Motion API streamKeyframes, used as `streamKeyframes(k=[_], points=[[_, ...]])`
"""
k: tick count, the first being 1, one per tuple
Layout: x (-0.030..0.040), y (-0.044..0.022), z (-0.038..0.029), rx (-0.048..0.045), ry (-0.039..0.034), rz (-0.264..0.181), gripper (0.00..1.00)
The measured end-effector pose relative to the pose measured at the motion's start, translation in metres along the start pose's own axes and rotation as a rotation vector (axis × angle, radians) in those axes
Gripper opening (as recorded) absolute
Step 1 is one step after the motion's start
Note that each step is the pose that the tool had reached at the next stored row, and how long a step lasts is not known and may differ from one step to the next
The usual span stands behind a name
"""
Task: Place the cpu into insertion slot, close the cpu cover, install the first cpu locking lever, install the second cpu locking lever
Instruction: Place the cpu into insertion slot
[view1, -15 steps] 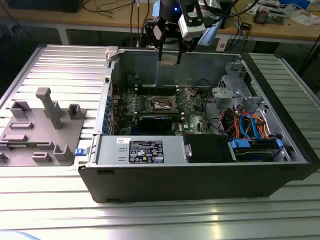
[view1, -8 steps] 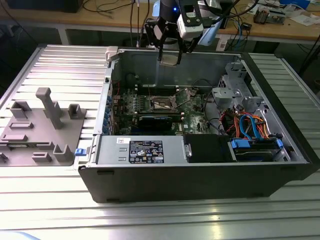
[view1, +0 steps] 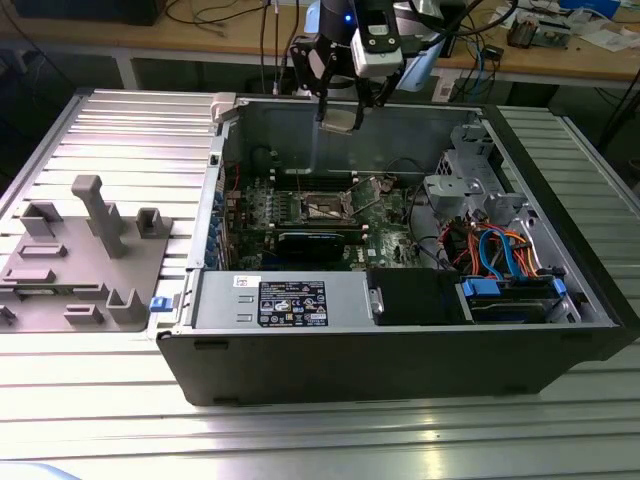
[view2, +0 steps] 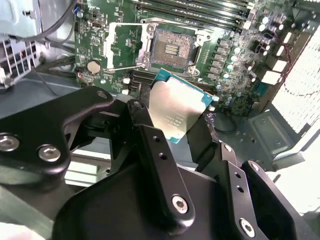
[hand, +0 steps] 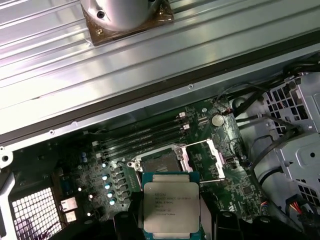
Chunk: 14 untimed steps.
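My gripper (view1: 340, 122) hangs above the open computer case, over its back wall, shut on the cpu. The cpu (view2: 175, 111) (hand: 171, 207) is a flat square chip with a silver top, pinched by its edges between the black fingers (view2: 142, 117) and held well above the board. On the green motherboard the insertion slot (view1: 328, 207) (view2: 172, 49) (hand: 159, 162) lies bare as a dark square recess. Beside it the cpu cover (view2: 125, 44) (hand: 206, 157), a silvery windowed frame, is swung open. A thin metal lever (view2: 122, 68) sticks out near the socket's corner.
Around the socket the black case (view1: 400, 365) holds memory slots (hand: 145, 137), a grey power supply (view1: 420, 298) and a drive cage with orange and blue cables (view1: 500, 250). A grey fixture plate (view1: 80, 265) lies on the ribbed table at the exterior view's left.
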<state>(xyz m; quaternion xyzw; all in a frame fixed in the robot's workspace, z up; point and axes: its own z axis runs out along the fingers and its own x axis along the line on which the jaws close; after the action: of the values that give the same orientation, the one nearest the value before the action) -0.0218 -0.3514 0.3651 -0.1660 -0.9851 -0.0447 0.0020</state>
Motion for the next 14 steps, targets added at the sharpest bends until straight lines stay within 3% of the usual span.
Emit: streamKeyframes(k=[10, 14], points=[[0.0000, 0.0000, 0.0003, -0.0002, -0.0021, 0.022, 0.54], [0.0000, -0.0001, 0.0015, -0.0008, -0.0096, 0.105, 0.54]])
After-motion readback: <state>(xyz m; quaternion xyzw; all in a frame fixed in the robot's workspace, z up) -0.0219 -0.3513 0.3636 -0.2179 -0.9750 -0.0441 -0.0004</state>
